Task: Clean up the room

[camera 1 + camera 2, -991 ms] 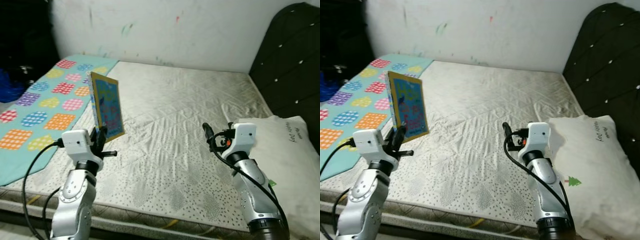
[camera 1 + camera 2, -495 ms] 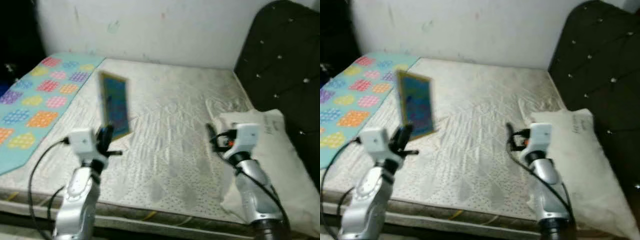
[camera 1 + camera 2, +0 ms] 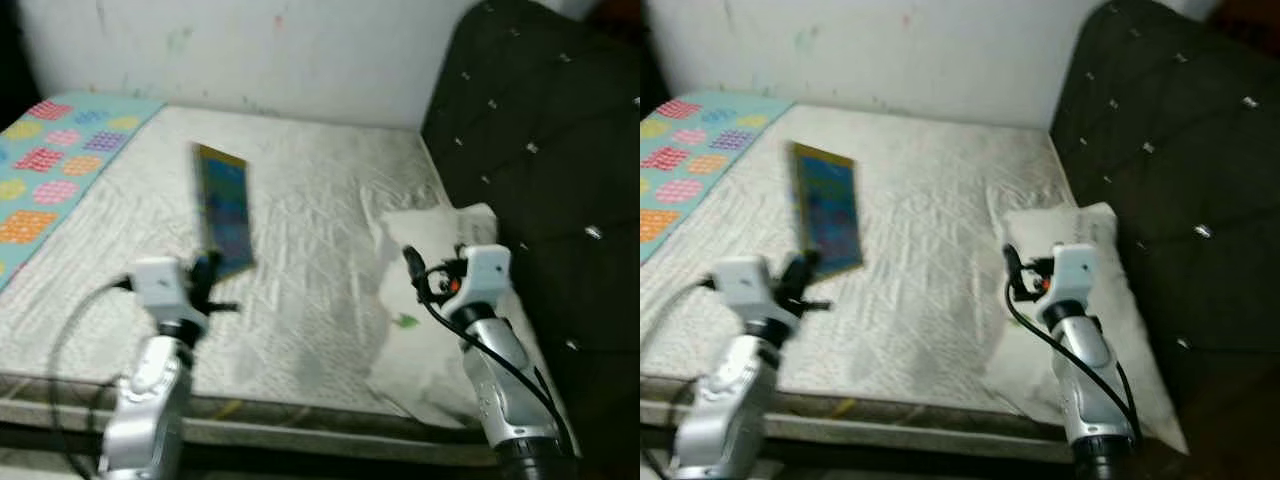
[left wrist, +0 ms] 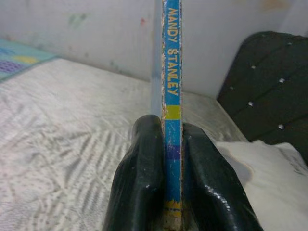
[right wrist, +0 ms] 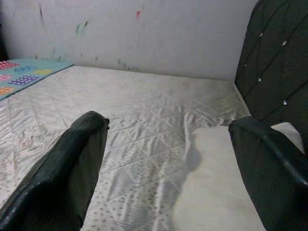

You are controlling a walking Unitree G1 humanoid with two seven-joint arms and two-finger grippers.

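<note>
**Book in hand, drop spot not yet found**

Right now your left gripper point(image 4: 166, 192) is clamped on the lower edge of a thin blue book point(image 3: 223, 208), holding it upright above the mattress point(image 3: 300, 260), spine toward the wrist camera and one black finger pressed flat on each cover. The grip looks square, with no visible tilt in the fingers.

Your right gripper point(image 5: 168, 159) carries nothing; its two fingers stand wide apart, with the white pillow point(image 3: 430, 300) just below and ahead of it and the dark tufted headboard point(image 3: 540, 150) beyond. A patterned blanket point(image 3: 55, 160) lies well off to the far side of the left gripper.

By my reading, you are in the carry step: the book is lifted off the bed but has no visible destination. Next, find a shelf or table, and keep the book steady, since a tall thin thing held by one edge could swing.
</note>
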